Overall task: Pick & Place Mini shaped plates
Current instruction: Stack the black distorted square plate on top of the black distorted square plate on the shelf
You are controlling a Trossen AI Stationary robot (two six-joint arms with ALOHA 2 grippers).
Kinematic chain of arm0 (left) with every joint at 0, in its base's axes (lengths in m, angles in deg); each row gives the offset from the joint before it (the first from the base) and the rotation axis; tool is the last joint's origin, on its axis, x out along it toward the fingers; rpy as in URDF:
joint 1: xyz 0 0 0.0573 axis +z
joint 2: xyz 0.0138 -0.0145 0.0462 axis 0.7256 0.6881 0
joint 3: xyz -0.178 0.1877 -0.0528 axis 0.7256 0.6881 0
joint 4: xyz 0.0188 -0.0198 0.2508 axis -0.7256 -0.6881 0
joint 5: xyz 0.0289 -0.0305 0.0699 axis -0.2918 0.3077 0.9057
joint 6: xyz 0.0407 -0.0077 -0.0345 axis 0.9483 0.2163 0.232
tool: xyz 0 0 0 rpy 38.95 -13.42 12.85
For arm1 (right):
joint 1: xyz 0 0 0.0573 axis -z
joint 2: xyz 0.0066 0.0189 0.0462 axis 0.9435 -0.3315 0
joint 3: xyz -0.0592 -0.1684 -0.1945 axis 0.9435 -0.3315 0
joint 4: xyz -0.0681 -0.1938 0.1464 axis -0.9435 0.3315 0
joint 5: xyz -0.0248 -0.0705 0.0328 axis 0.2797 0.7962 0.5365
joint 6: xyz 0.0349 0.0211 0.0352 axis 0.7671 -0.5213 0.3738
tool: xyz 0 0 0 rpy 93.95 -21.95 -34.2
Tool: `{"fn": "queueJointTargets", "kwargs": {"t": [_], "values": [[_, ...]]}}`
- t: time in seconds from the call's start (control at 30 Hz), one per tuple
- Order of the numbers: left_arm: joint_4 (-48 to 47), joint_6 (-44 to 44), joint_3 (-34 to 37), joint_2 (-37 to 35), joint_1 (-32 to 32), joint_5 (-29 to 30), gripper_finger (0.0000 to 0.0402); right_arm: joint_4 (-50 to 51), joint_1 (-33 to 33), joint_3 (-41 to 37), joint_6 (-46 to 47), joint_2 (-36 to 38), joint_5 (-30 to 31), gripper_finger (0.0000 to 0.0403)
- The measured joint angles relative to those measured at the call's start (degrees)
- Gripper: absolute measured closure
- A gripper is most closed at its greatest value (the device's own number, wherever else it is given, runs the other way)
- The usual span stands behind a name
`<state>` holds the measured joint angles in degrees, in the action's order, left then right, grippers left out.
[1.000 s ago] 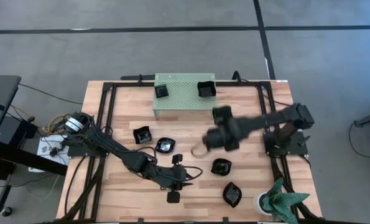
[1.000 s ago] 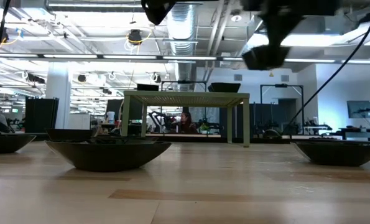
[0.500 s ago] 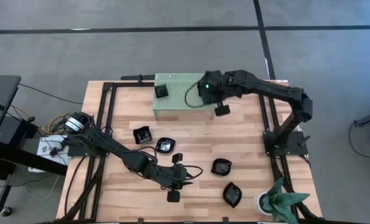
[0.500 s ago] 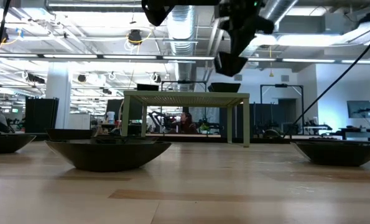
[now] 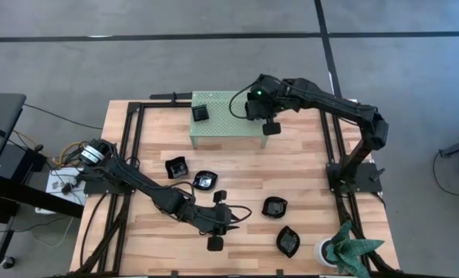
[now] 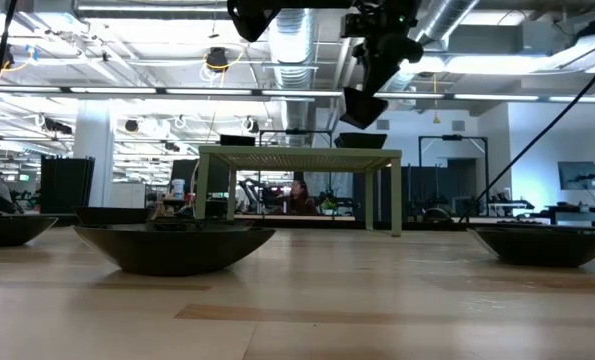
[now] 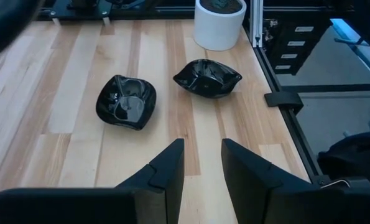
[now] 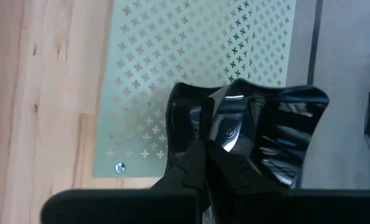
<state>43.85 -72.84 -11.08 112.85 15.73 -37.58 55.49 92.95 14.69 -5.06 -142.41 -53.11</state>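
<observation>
Right gripper [image 8: 203, 163] above the stand's [image 5: 221, 116] right end, fingers closed on a square plate's [image 8: 259, 134] rim; plate tilted. Left gripper [image 7: 201, 163] slightly parted, empty.

Both arms are matte black with jointed, rounded segments. The right arm [image 5: 322, 100] shows a small green light near its wrist. The left arm [image 5: 148, 193] trails black cables, with coloured wires at its base.

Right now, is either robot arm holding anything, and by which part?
The right tool pinches a black plate by its rim, above the green stand. The left tool holds nothing.
</observation>
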Motion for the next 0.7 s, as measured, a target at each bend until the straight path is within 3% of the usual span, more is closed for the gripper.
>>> {"fn": "queueJointTargets", "kwargs": {"t": [0.37,0.5,0.7], "values": [[0.00,0.00,0.00,0.00,0.00,0.00,0.0293,0.20,0.81,0.00,3.52,0.00,0.76,0.0397],[0.02,-0.01,0.00,0.00,0.00,0.00,0.0293,0.29,1.23,-0.02,5.04,-0.39,4.19,0.0375],[0.02,-0.01,0.00,0.00,0.00,0.00,0.0293,-0.29,1.25,0.03,5.04,-1.70,3.01,0.0341]]}}
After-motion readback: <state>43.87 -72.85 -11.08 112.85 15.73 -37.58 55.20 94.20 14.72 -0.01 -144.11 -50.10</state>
